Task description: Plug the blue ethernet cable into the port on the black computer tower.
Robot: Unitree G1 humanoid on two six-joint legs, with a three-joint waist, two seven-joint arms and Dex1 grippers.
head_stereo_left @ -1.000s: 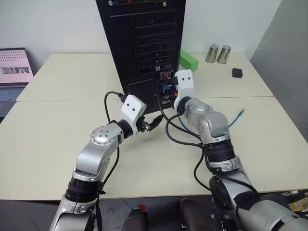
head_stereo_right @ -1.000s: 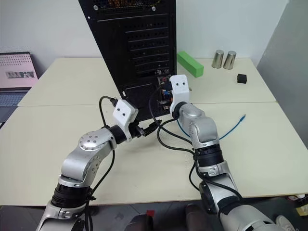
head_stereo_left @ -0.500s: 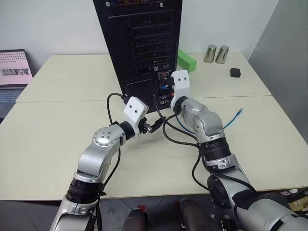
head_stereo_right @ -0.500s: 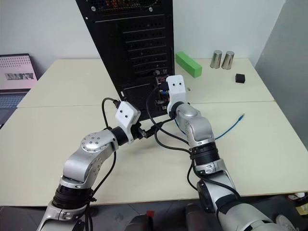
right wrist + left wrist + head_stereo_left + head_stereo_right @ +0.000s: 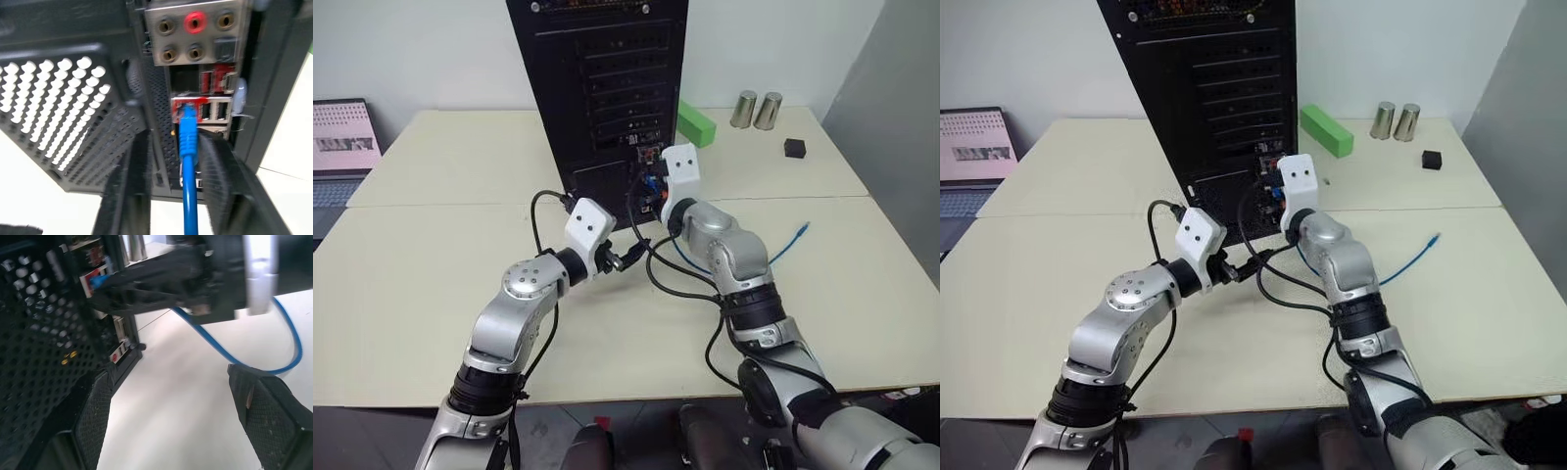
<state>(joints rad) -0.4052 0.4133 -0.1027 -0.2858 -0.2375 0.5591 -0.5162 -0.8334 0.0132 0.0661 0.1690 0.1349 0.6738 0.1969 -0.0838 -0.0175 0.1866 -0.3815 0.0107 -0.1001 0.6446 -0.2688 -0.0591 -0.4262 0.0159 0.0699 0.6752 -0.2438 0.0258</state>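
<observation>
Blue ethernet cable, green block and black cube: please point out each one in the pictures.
Blue ethernet cable (image 5: 188, 142): right wrist view, on the boot behind its plug at the port.
Green block (image 5: 1326, 130): right eye view, on its top face.
Black cube (image 5: 1432, 160): right eye view, on its middle.

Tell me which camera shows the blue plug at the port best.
The right wrist view: the blue ethernet cable runs up between the right gripper's parted fingers, its plug at the port. The left wrist view shows the plug side-on under that gripper. In the eye views the arm covers it; the cable trails across the table.
</observation>
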